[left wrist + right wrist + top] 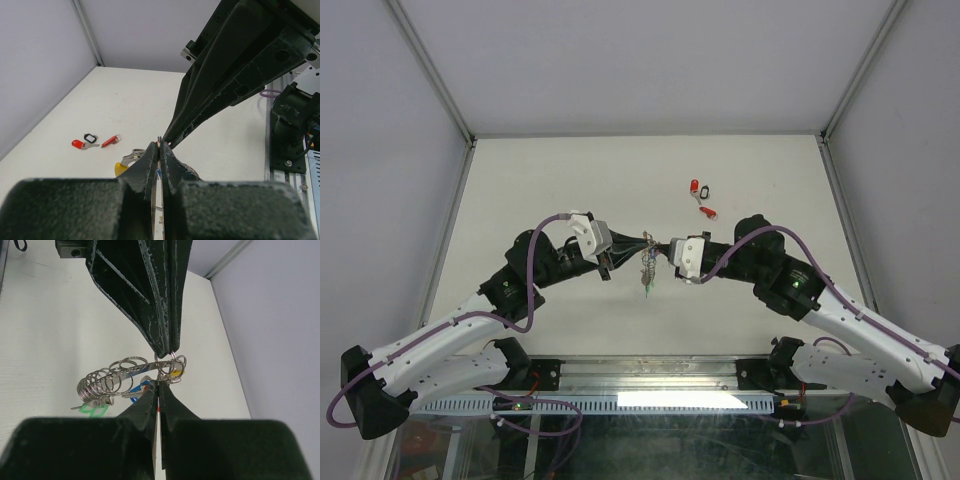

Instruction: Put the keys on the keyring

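The keyring [116,375], a silvery strip strung with several metal rings and a yellow end [174,373], hangs above the table between both grippers. My left gripper [159,145] is shut on one of its rings. My right gripper [159,383] is shut on a ring at the same end, and a red sliver shows in the slit between its fingers. A green-tagged key [92,411] and a blue-tagged one [142,388] dangle from the keyring. The two fingertips nearly touch [648,262]. Loose keys lie on the table: a red tag [76,144], a black tag [90,137] and another red one [111,141].
The loose keys [701,196] lie beyond and right of the grippers on the white table [550,180]. Grey walls with metal posts close in the left, right and back. The arm bases and a metal rail [650,400] run along the near edge.
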`<state>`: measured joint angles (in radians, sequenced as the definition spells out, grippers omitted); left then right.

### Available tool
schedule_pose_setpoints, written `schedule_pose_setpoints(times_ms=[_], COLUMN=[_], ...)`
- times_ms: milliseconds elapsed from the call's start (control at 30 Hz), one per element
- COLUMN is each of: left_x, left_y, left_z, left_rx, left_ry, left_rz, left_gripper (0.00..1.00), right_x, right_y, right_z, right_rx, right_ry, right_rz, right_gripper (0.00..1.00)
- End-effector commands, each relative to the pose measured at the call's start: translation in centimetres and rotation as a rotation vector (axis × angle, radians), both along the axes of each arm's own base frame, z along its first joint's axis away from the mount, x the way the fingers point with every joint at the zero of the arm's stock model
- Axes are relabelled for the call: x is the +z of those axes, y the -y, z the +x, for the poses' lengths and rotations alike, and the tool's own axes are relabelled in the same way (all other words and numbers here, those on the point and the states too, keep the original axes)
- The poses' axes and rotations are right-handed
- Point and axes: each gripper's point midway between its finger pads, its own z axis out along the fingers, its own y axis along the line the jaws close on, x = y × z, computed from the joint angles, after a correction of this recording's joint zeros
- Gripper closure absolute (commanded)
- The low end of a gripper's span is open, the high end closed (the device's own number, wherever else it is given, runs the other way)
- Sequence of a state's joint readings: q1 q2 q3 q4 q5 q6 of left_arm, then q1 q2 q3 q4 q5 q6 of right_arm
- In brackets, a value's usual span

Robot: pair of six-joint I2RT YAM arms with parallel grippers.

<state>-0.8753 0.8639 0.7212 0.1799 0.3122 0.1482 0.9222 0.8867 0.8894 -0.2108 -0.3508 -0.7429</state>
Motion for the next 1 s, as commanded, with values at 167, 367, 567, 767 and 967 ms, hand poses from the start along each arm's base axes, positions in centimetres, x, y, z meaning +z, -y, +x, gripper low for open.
schedule_pose_setpoints(times_ms=[167,367,567,767,967], left_x=[3.9,3.8,3.9,3.8,3.8], left_y=[-0.7,-0.7,-0.8,-0.8,-0.8], left_z=[0.3,0.2,0.2,0.2,0.2], left_rx=[0.032,0.03,0.032,0.033,0.034], left_ry=[0.066,0.064,0.063,0.063,0.063], left_rz=[-0.085,-0.084,-0.085,-0.084,-0.082], left_gripper=[1.0,1.0,1.0,1.0,1.0], right_x=[3.3,3.7,3.7,4.0,3.6], right_y=[0.4,0.3,-0.1,-0.2,-0.5], right_z=[0.4,0.0,-0.2,-0.4,-0.5], right_rx=[-0.044,-0.024,-0.007,0.003,0.011], right_ry=[0.074,0.071,0.062,0.063,0.051], right_rz=[0.089,0.101,0.103,0.113,0.107], right_gripper=[1.0,1.0,1.0,1.0,1.0])
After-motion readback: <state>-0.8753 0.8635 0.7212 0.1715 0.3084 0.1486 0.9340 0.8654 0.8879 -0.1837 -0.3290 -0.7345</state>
